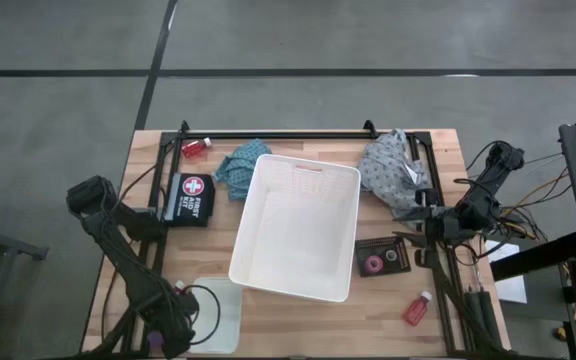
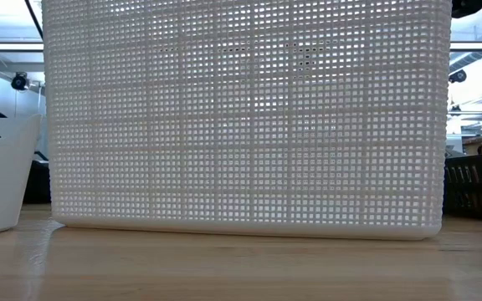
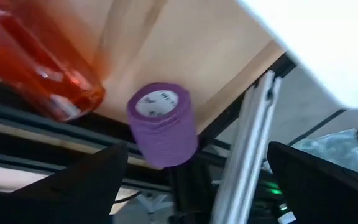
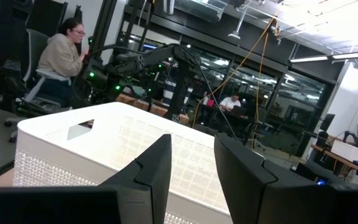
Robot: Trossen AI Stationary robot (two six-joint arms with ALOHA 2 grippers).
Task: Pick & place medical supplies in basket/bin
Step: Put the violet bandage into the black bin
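My left gripper (image 3: 201, 155) is wide open at the table's near left, beside the small translucent tray (image 1: 216, 312). A purple roll (image 3: 162, 124) sits at the table's near edge between the fingers and touches neither. A red bottle (image 3: 39, 68) lies next to it. The big white basket (image 1: 298, 230) stands mid-table. A teal cloth (image 1: 238, 168) and a grey cloth (image 1: 393, 165) lie at its far corners. Another red bottle (image 1: 196, 148) lies far left, and a third red bottle (image 1: 417, 308) near right. My right gripper (image 4: 194, 168) hangs raised at the table's right, slightly open, with nothing between its fingers.
A black first-aid pouch (image 1: 188, 198) lies left of the basket. A flat black tray (image 1: 393, 250) with a purple roll (image 1: 373, 264) lies to the basket's right. A black frame rail runs along the table's far edge (image 1: 268, 134). People sit in the room beyond the table.
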